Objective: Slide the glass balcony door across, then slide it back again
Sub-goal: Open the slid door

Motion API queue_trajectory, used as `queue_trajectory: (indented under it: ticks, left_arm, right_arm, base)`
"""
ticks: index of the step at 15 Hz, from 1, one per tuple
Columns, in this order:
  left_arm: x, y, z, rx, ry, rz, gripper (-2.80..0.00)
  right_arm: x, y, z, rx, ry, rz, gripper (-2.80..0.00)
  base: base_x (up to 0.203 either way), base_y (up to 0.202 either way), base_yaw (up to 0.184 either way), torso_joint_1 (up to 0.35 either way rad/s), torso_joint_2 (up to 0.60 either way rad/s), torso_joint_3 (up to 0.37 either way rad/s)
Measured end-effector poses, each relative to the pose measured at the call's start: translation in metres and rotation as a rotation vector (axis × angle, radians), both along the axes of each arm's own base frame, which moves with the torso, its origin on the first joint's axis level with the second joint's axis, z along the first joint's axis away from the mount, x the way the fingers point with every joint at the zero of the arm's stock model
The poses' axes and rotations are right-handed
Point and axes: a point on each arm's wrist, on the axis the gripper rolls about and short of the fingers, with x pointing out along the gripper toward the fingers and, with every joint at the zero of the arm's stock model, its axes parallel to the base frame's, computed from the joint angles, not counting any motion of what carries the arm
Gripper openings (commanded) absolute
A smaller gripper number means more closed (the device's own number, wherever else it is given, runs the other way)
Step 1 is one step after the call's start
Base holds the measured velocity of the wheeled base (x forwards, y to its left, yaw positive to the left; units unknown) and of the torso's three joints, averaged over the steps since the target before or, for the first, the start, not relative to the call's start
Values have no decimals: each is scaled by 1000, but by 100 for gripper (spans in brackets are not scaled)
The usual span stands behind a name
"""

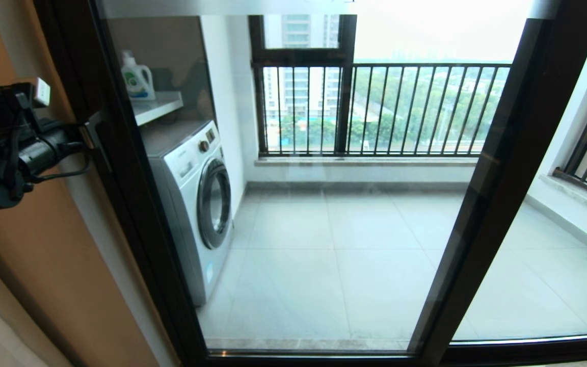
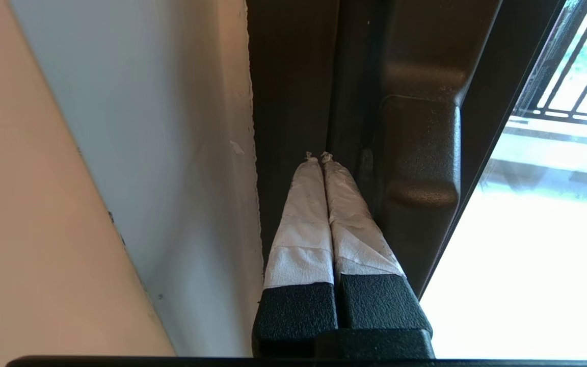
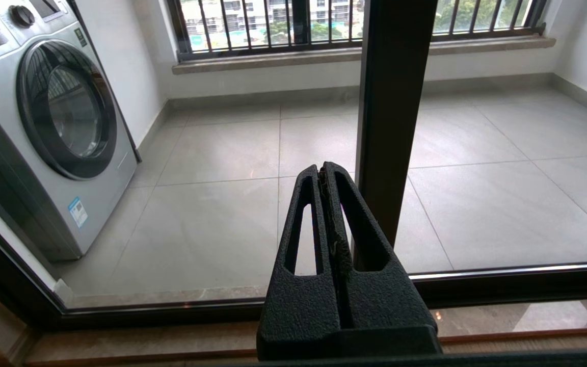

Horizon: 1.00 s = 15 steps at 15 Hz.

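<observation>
**Left gripper at the door's handle stile, right arm held low**

- Glass balcony door (image 1: 319, 204): tall clear panel in a slim dark frame, filling most of the head view. Its left stile sits against the wall-side jamb; its right stile (image 1: 497, 193) overlaps the matching dark-framed panel (image 1: 553, 265) further right.
- Handle (image 2: 418, 153): a dark moulded block on the left stile, seen close in the left wrist view.
- Left gripper (image 2: 320, 155): fingers pressed together, tips wrapped in white tape, nothing between them. The tips sit in the dark channel between the pale wall (image 2: 171, 153) and the handle, just beside the handle; contact cannot be told. In the head view the left arm (image 1: 13, 148) reaches in from the left at handle height.
- Right gripper (image 3: 324, 171): fingers closed on nothing, held low in front of the glass near the bottom track (image 3: 502, 285), pointing towards the right stile.
- Beyond the glass: washing machine (image 1: 196, 199), detergent bottle (image 1: 137, 79) on a shelf (image 1: 158, 106), grey tiled floor (image 1: 334, 255), black-barred railing window (image 1: 390, 109).
</observation>
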Motion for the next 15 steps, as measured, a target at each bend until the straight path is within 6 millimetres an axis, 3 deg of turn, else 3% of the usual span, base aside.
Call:
queue_trajectory:
  ticks: [15]
  left_arm:
    - [-12,-2,6,-9,-7,-8,-280]
  right_arm:
    - [0,0,0,0,0,0,-280]
  base:
    - [0,0,0,0,0,0]
